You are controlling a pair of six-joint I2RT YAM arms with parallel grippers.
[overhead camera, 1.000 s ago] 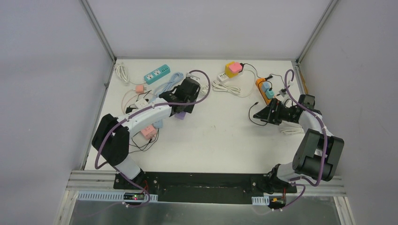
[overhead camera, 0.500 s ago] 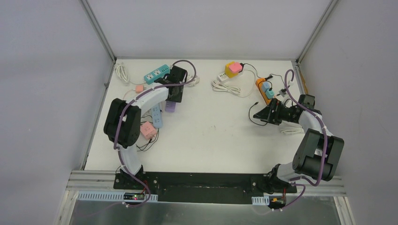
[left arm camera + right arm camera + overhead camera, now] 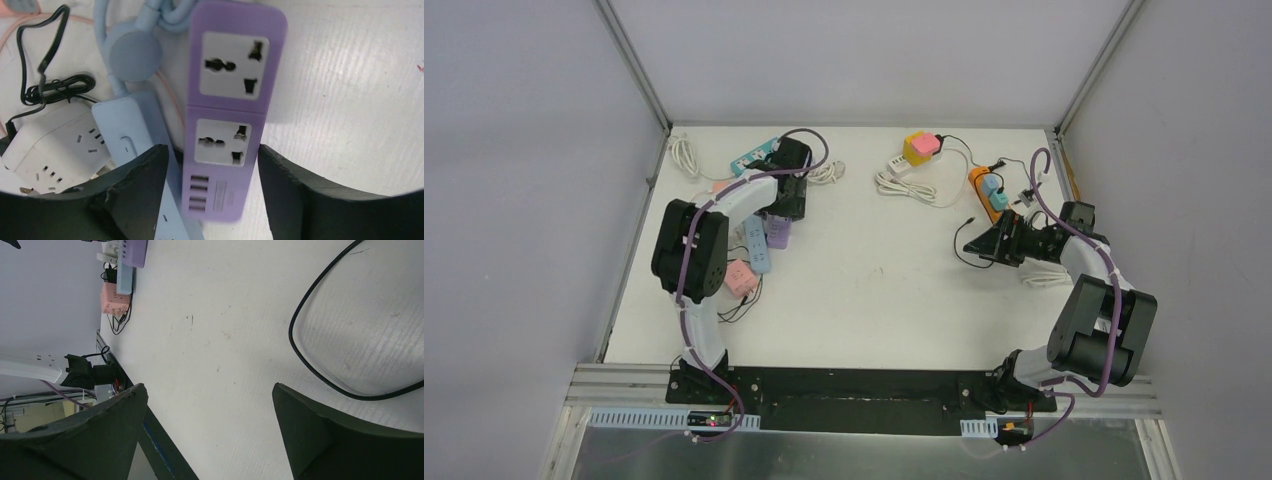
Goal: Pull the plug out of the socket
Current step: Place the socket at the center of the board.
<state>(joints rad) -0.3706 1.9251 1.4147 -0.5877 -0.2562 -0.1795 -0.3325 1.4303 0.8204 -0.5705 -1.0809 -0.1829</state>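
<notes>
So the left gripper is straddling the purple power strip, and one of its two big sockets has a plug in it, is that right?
Not quite. The left gripper does straddle the purple power strip, but both of its big sockets are empty, with no plug in either. The left wrist view shows this.

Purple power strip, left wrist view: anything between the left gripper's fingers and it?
Yes. On the left gripper, the light blue strip runs between one finger and the purple power strip; the other side looks clear.
</notes>
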